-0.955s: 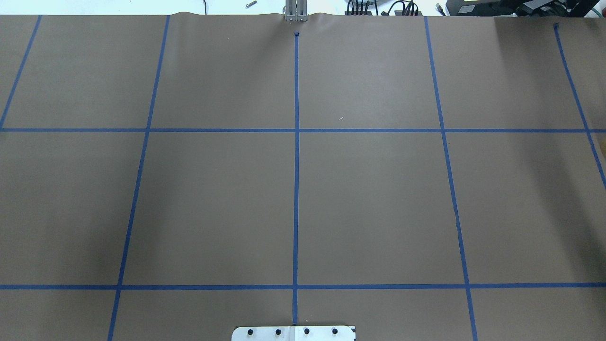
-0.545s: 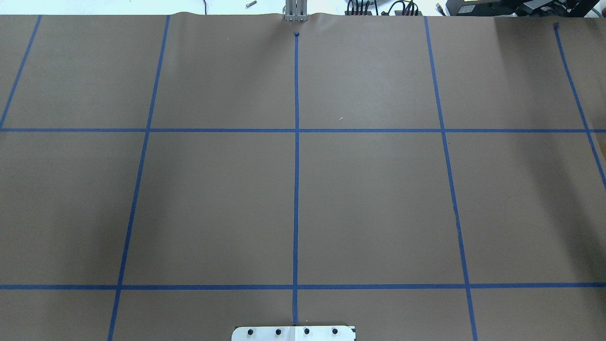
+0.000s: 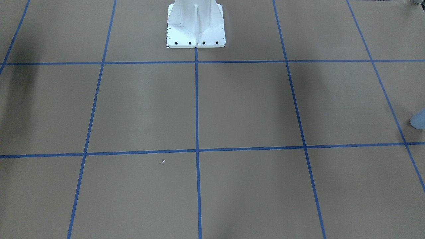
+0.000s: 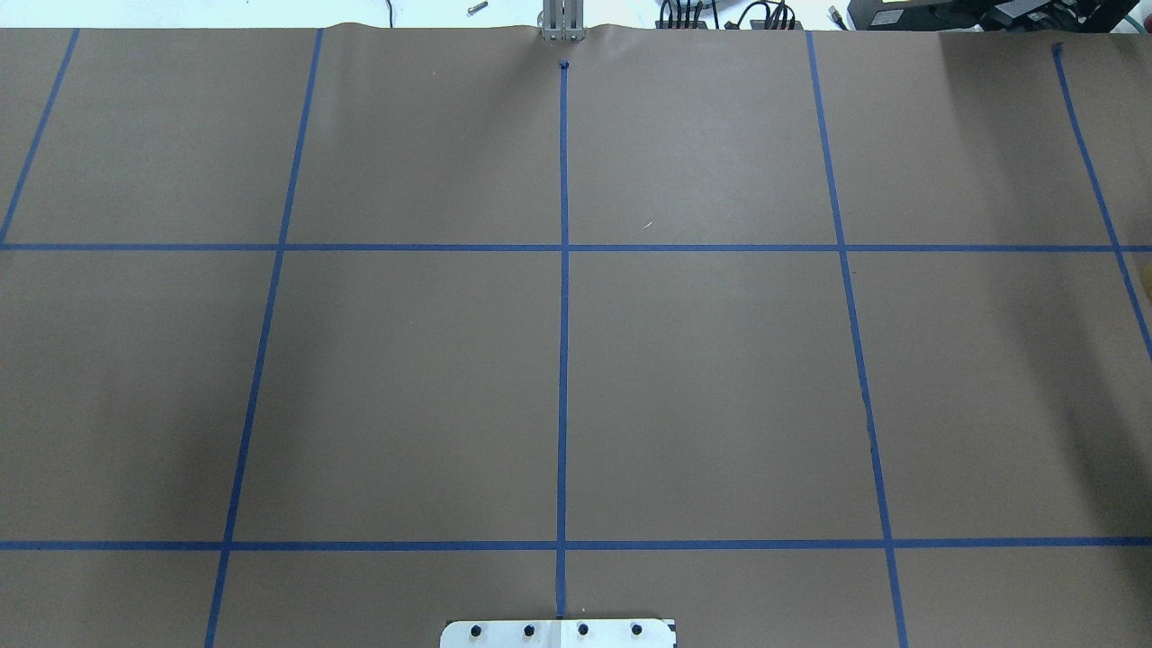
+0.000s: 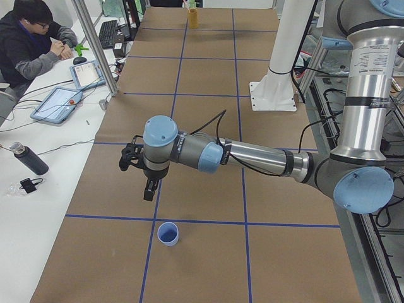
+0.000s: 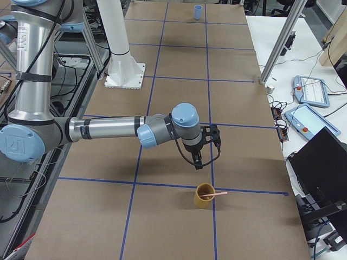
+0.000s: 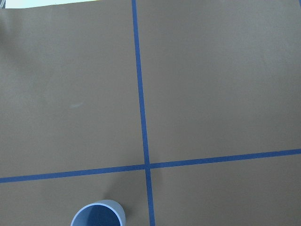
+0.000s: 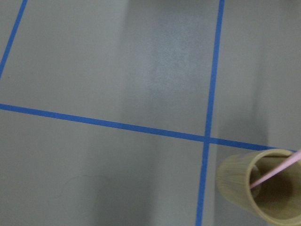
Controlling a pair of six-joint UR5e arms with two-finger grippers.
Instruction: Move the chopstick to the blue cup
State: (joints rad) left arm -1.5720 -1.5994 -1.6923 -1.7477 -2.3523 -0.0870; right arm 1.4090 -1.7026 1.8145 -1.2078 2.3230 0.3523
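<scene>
Between the earlier overhead pictures and now, almost nothing differs on the table (image 4: 720, 378). The soft shadows (image 4: 1044, 378) towards its left and right edges seem to have drifted slightly. The change is too faint to say more.

Blue cup (image 7: 98, 215): lower part cut off by the bottom edge of the left wrist view; in the front-facing view only a sliver (image 3: 419, 119) shows at the right edge.
Bamboo-coloured cup (image 8: 263, 188): cropped at the right and bottom edges of the right wrist view.
Chopstick (image 8: 277, 169): lower end hidden inside that cup, upper end cut off.
Left pincer (image 5: 148, 189) and right pincer (image 6: 197, 161): small, seen only from the side; jaw state perhaps unreadable.
</scene>
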